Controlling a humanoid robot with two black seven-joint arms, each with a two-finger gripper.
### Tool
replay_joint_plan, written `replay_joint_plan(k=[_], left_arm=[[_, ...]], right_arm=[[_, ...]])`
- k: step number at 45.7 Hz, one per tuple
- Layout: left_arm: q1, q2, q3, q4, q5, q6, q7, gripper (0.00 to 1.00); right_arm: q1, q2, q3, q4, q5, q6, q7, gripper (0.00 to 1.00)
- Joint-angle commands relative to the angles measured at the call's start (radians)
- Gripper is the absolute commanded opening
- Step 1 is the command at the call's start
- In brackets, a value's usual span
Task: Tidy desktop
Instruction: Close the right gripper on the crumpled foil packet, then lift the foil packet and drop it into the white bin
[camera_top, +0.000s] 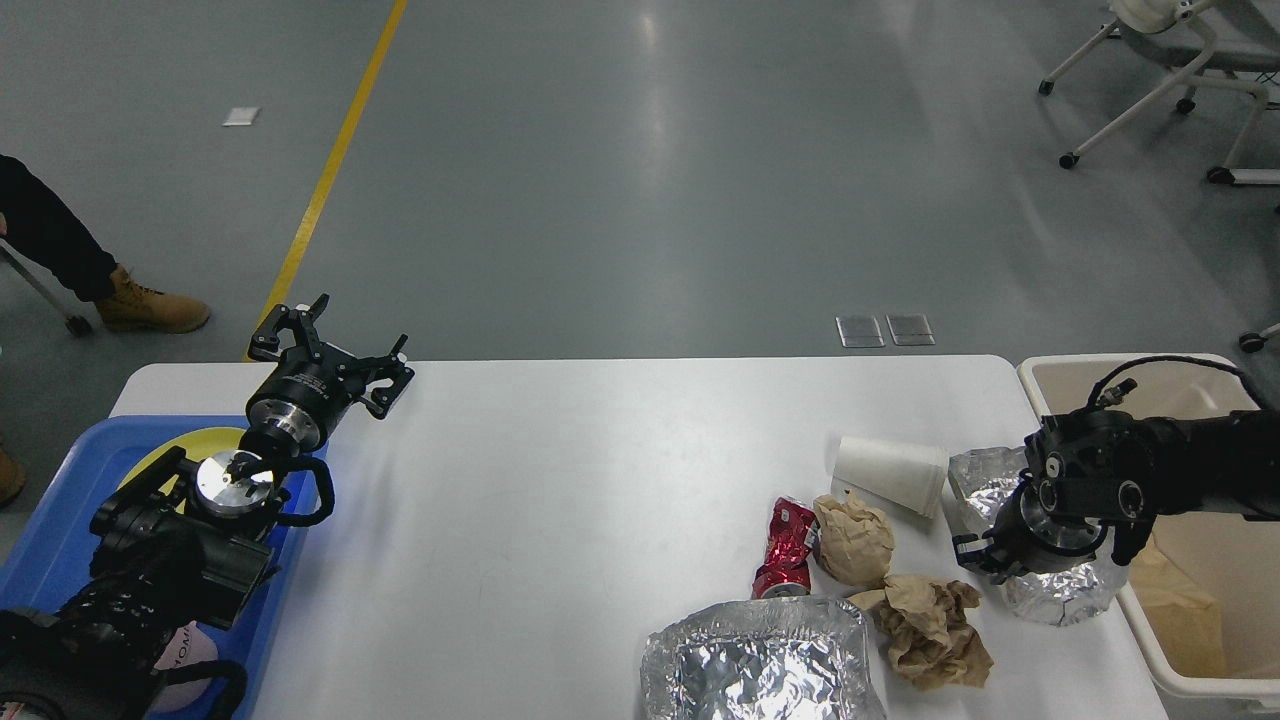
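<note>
Foil, crumpled and shiny, is what the right gripper (985, 560) is down on at the right end of the desktop (560, 470). That foil wad (1050, 590) sits just left of the beige bin (1190, 640), so my guess is the next move is a short carry rightward over the bin wall. The gripper points down and left into the foil, and from this angle I honestly can't tell whether its fingers are closed on it or only touching (they're dark and mostly hidden by the wrist).

Rest of the clutter is all on the right half, near side: a white paper cup (892, 474) lying on its side with its long axis running left-right, a crushed red can (786, 548) lying near-to-far, two brown paper balls (853, 540) (935, 630), and a foil tray (760, 665) at the near edge. The right arm is clearly the nearer one for all of it.

The left gripper (335, 360) is way off at the far left, hanging over the edge of the blue tray (60, 520) with its fingers spread wide and nothing in them. The yellow plate (175, 445) lies in that tray.
</note>
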Motion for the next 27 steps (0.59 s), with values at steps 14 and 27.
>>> replay_joint_plan(k=[14,27], left_arm=[[0.000,0.000,0.000,0.000,0.000,0.000,0.000,0.96],[0.000,0.000,0.000,0.000,0.000,0.000,0.000,0.96]], right_arm=[[0.236,-0.212,-0.017,0.033,-0.001,0.336,0.001,0.00],[0.745,-0.342,-0.165,0.142,0.000,0.551,0.010,0.00]])
